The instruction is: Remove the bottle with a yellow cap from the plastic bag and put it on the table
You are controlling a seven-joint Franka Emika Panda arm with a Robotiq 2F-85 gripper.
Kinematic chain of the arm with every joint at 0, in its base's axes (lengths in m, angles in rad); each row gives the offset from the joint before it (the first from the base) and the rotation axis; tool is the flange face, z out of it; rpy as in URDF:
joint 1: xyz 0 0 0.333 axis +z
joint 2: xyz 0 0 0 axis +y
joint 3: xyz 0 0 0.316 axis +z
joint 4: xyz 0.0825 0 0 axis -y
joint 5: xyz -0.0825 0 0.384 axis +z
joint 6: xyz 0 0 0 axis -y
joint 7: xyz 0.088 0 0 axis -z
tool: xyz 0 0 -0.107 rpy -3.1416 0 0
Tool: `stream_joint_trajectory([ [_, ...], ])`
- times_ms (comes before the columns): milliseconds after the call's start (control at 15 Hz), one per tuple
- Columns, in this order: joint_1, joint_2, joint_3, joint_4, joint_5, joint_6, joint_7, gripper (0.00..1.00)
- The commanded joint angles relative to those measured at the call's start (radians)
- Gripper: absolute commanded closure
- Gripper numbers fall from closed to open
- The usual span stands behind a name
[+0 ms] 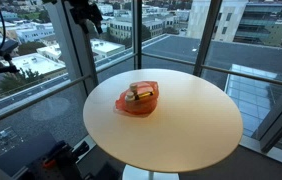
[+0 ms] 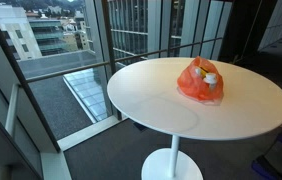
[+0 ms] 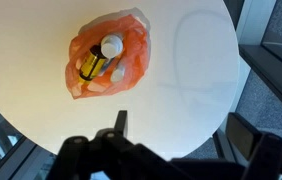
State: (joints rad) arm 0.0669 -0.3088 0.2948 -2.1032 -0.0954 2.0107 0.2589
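An orange plastic bag (image 1: 138, 99) lies open near the middle of the round white table (image 1: 181, 130); it also shows in the other exterior view (image 2: 200, 81) and in the wrist view (image 3: 108, 62). Inside it the wrist view shows a bottle with a round white top (image 3: 112, 45) and a dark bottle with yellow on it (image 3: 92, 67); I cannot tell which part is its cap. My gripper (image 1: 84, 12) hangs high above the table's far edge, well away from the bag. In the wrist view its fingers (image 3: 181, 122) are spread apart and hold nothing.
The table (image 2: 161, 100) stands on a single pedestal beside floor-to-ceiling windows with metal frames (image 1: 71, 50). Dark equipment (image 1: 61, 158) sits on the floor by the glass. The table's edge drops off well away from the bag (image 3: 41, 110).
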Motion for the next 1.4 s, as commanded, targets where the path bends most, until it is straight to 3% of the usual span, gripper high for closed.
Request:
stream_joint_trajectory([
  [0, 0.026, 0.004, -0.022, 0.003, -0.009, -0.003, 0.007, 0.0],
  [667, 0.026, 0.003, -0.022, 0.003, -0.009, -0.003, 0.007, 0.0],
  [1333, 0.016, 0.127, -0.067, 0.048, -0.01, 0.082, 0.028, 0.0],
])
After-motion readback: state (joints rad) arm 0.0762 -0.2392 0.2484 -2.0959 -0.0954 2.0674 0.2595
